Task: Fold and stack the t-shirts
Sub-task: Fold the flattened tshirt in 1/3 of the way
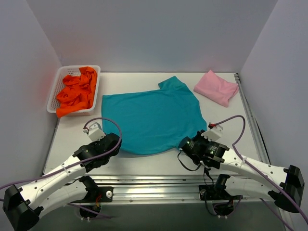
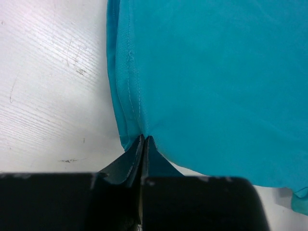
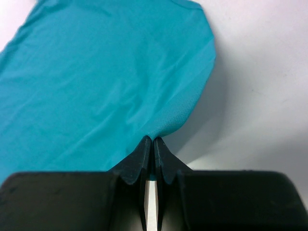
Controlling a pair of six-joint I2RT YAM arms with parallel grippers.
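The teal t-shirt (image 1: 151, 118) lies in the middle of the tabletop (image 1: 231, 127), its near side edge lifted by both hands and its bottom hem to the left; the left hand (image 2: 144, 140) is pinched together on the near left corner of the hem, and the right hand (image 3: 152, 140) is pinched together at the near sleeve.

Both bites look very shallow, only the tips on the very edge of the cloth; a quick lift could pull a corner free, and the shirt would drop back crooked. At the left corner the stitched hem looks doubled over; if the hand has only one layer, the shirt may gape open as it rises instead of folding as one sheet. If one arm travels further or faster than the other, the fold line would come out slanted; the far sleeve could also bunch under the body.

The top view alone gives the layout: the folded pink t-shirt (image 1: 216, 87) at the far right, apart from the teal one, and the orange t-shirts (image 1: 77, 94) heaped in the white basket (image 1: 54, 91) at the far left, not yet folded; it does not show how much cloth each hand has. The wrist views show just that, the tips closed on the cloth; neither shows the pink shirt or the basket.
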